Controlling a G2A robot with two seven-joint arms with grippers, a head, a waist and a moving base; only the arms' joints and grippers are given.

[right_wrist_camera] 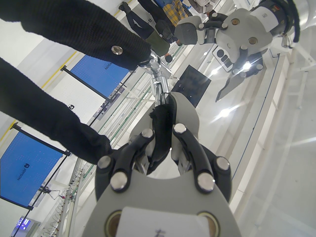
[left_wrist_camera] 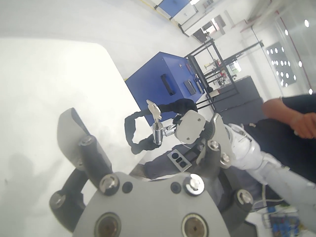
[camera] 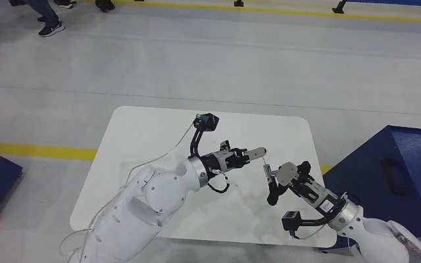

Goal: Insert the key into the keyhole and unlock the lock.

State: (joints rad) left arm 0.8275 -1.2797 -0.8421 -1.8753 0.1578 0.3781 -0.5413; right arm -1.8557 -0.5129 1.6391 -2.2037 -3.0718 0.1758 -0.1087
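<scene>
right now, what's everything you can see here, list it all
key: one, silver, standing in the lock's keyhole, nothing gripping it
lock: one, silver barrel on a black sleeved loop, held over the table
table: one, white, below both arms
cabinet: one, blue, off the table's corner by the right arm
left gripper: one, grey, fingers open, facing the key
right gripper: one, grey, fingers shut on the lock
</scene>
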